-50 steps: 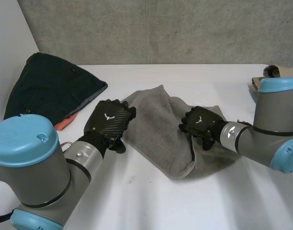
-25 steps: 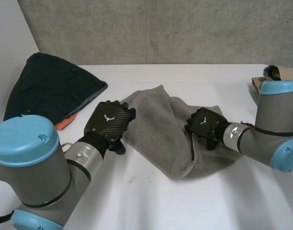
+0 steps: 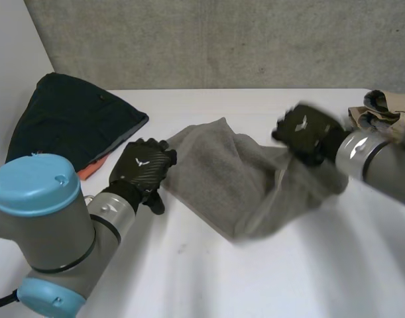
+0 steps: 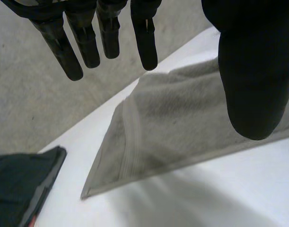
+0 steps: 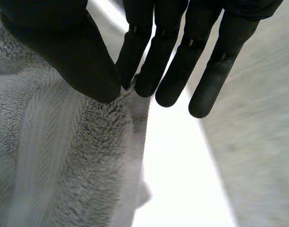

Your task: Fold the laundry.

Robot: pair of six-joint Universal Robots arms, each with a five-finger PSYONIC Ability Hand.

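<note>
A grey towel point(image 3: 219, 165) lies crumpled in the middle of the white table. My right hand point(image 3: 305, 131) is raised above the towel's right side. In the right wrist view its thumb point(image 5: 64, 52) and fingertips pinch a fold of the towel's point(image 5: 64, 161) edge, and the cloth hangs down from that grip. My left hand point(image 3: 141, 169) hovers at the towel's left corner, palm down. In the left wrist view its fingers point(image 4: 106, 33) are straight and spread over the towel's point(image 4: 182, 123) hemmed corner, holding nothing.
A dark green garment point(image 3: 69, 119) is heaped at the back left, with an orange piece point(image 3: 88, 171) poking out beneath it; its edge point(image 4: 16, 184) lies close to my left hand. A beige garment point(image 3: 381, 105) sits at the back right. A grey wall stands behind the table.
My right hand closed on the towel and rose toward the back right, pulling the towel's right part up. My left hand slid a little left, toward the towel's corner.
</note>
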